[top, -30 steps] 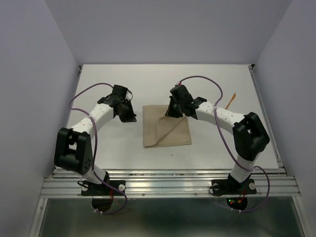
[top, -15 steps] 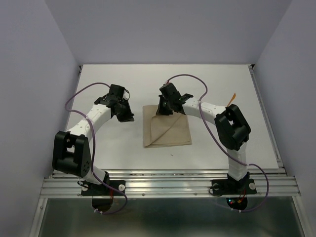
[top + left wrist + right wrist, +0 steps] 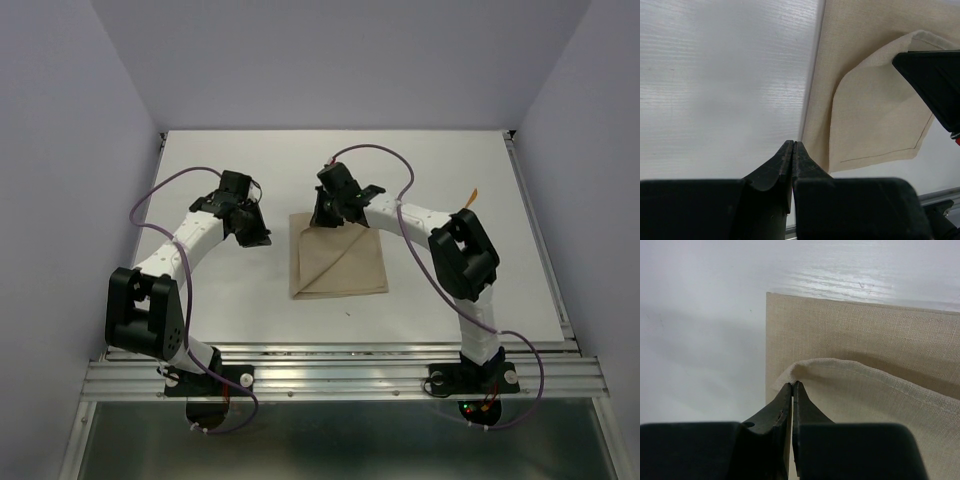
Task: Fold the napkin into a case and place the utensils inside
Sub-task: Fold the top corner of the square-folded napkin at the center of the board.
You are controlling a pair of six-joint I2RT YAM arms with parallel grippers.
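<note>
Top external view: the tan napkin [image 3: 345, 270] lies flat at the middle of the white table [image 3: 230, 290], one corner turned over it as a diagonal flap; the right pincer [image 3: 326, 218] is clenched on the flap's tip, above the cloth's far left corner; the right wrist view shows its tips pinching the raised fold; the left pincer [image 3: 258, 236] hangs just beside the napkin's left edge, tips pressed together, grasping nothing, as the left wrist view shows; an orange utensil [image 3: 470, 198] lies near the table's far right edge, well apart from the cloth.
</note>
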